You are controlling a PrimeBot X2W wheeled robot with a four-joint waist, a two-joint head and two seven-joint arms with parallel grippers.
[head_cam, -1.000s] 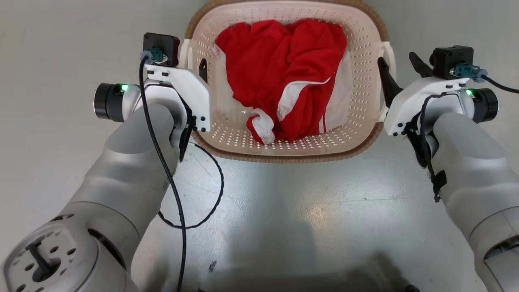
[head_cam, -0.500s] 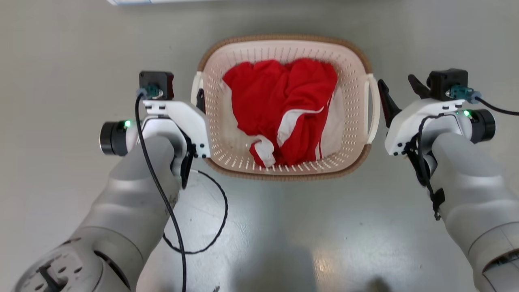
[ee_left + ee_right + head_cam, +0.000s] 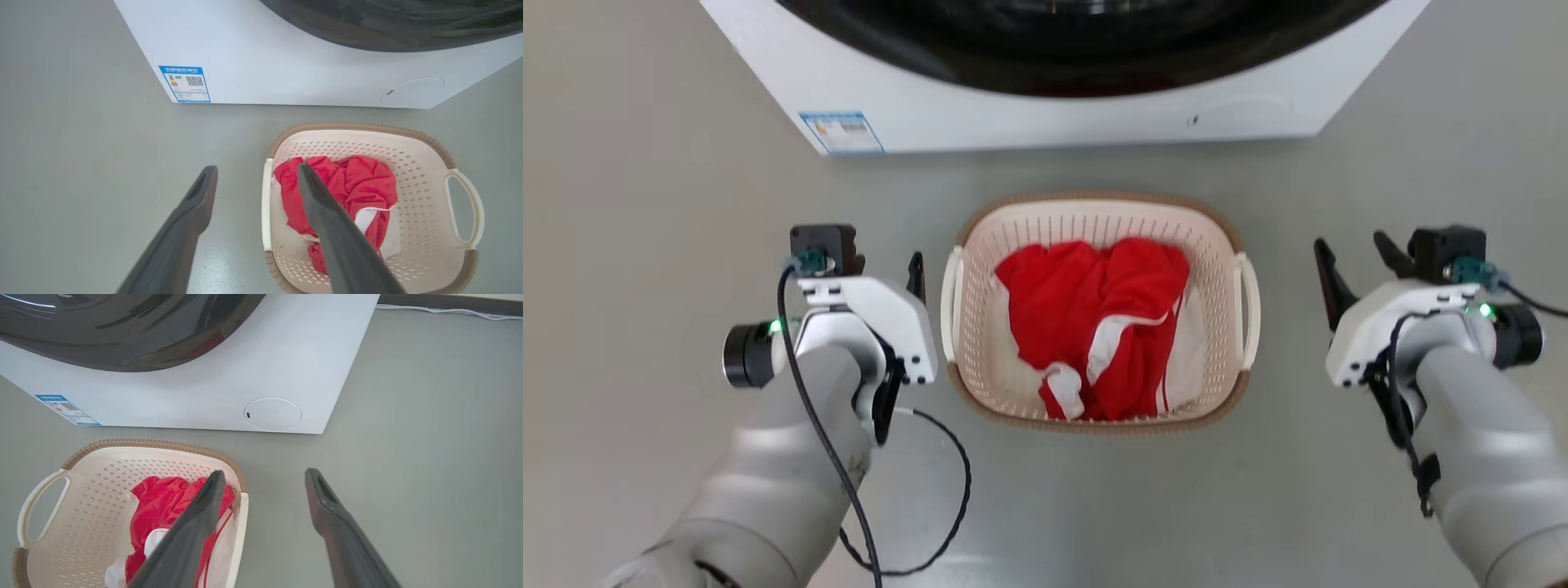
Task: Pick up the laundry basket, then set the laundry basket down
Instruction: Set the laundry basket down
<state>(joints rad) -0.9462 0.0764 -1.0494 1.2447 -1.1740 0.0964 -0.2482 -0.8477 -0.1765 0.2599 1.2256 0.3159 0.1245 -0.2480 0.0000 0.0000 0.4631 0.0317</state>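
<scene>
While the laundry basket (image 3: 1094,224) rests on the floor (image 3: 645,245) just short of the washing machine (image 3: 1054,114), holding a red garment (image 3: 1094,310), its long axis runs side to side between the arms, one white handle facing each. The left gripper (image 3: 256,171), spread and empty, hangs just beside the left handle (image 3: 948,302). The right gripper (image 3: 1349,243), equally spread and empty, stands farther from the right handle (image 3: 1250,298), so it likely has more ground to close inward.
</scene>
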